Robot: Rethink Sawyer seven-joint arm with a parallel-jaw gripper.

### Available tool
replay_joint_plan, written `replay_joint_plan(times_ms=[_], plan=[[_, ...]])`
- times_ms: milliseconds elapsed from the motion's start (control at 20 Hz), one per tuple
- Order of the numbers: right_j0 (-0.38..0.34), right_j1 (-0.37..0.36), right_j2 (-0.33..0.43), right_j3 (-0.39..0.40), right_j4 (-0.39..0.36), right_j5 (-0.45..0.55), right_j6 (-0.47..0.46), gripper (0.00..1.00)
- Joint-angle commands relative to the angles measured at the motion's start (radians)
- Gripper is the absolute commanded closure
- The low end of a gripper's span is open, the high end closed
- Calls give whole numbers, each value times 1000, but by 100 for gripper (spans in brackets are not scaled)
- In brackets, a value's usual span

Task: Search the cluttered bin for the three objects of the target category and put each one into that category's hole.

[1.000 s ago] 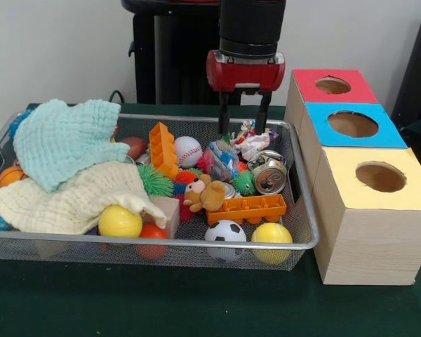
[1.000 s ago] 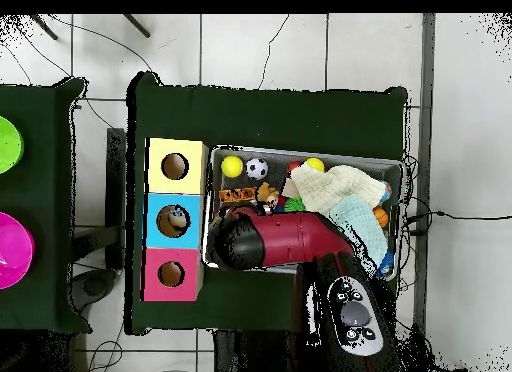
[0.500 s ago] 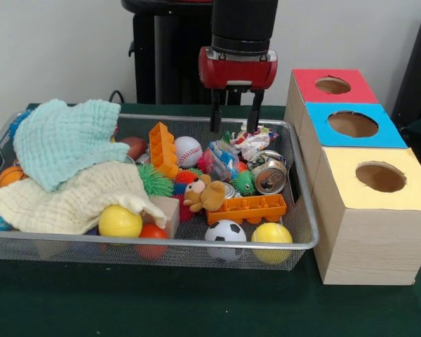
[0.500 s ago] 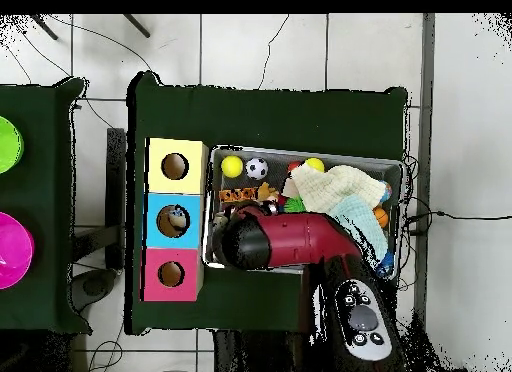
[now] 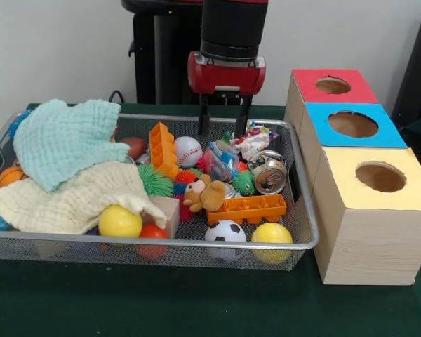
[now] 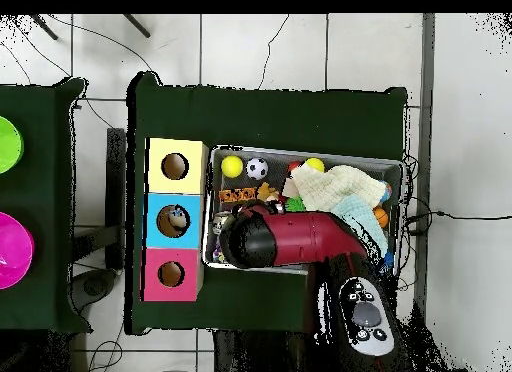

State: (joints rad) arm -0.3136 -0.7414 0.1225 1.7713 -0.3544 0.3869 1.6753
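Over the bin's far side: gripper [image 5: 223,132], fingers spread apart, holding nothing, above the clutter.
Bin [image 5: 303,203]: wire mesh, on the green table [image 5: 196,309].
Bin, left: mint cloth [image 5: 67,140] on a cream cloth [image 5: 70,200]; an orange ball [image 5: 9,175] at the edge.
Bin, middle: baseball [image 5: 188,151], orange block [image 5: 163,149], teddy [image 5: 205,194], green spiky ball [image 5: 155,181].
Bin, right: can [image 5: 270,175], wrappers [image 5: 256,142], orange tray [image 5: 247,208].
Bin, front: yellow ball [image 5: 119,222], soccer ball [image 5: 225,232], second yellow ball [image 5: 271,234].
Boxes: red box [image 5: 331,86], blue box [image 5: 354,125], yellow box [image 5: 379,179] in a row just beside the bin, each with a round hole on top.
Blue box, overhead: something brown shows in its hole [image 6: 174,221].
Target things: cannot tell which ones.
Room: tiled floor [image 6: 270,48]; a second table [image 6: 35,203] with a green dish [image 6: 8,143] and a pink dish [image 6: 12,250].
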Motion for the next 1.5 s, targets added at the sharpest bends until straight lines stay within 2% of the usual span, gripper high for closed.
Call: replay_joint_plan(times_ms=[50,500,1000,1200,1500], plan=[[5,81,-12,-44,-70,4,45,0],[53,179,-49,-70,-103,-30,70,0],[35,183,-21,-60,-83,-4,46,0],[43,213,-27,-95,-97,38,16,0],[48,239,-43,-117,-114,8,24,0]])
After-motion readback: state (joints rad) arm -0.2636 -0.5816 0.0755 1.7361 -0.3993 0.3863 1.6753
